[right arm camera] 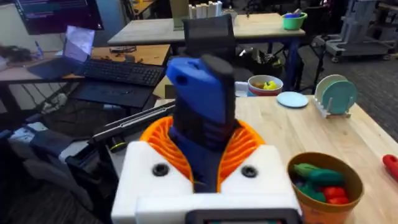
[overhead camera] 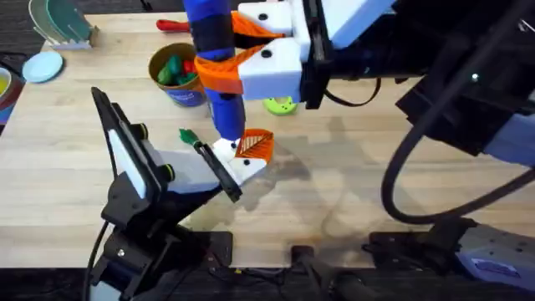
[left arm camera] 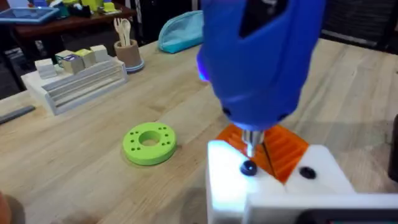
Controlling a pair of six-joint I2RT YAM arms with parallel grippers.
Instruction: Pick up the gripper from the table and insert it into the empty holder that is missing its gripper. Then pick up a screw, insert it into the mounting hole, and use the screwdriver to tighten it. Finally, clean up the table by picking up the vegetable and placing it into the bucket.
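1. One blue cylindrical-handled screwdriver (overhead camera: 213, 58) stands upright over the table, clamped between the two orange ribbed pads (overhead camera: 238, 71) of the right arm's white-fingered gripper (overhead camera: 242, 50); the right wrist view shows the same handle (right arm camera: 202, 118) squeezed between both pads
2. Its short metal shaft (left arm camera: 251, 142) points down onto one dark screw (left arm camera: 248, 168) seated in the white angular plastic holder block (left arm camera: 273, 186)
3. One small orange ribbed gripper tip (overhead camera: 256, 145) sits in that holder (overhead camera: 238, 163), at the end of the left arm
4. I cannot tell how the left gripper's own fingers stand
5. One thin green toy vegetable (overhead camera: 187, 136) lies on the wooden table (overhead camera: 351, 167), just left of the holder
6. One round orange-tan bucket with a dark-blue band (overhead camera: 180, 79) stands behind it, with green and red toy foods inside
7. One flat green ring-shaped disc (left arm camera: 149, 143) lies on the wood near the holder
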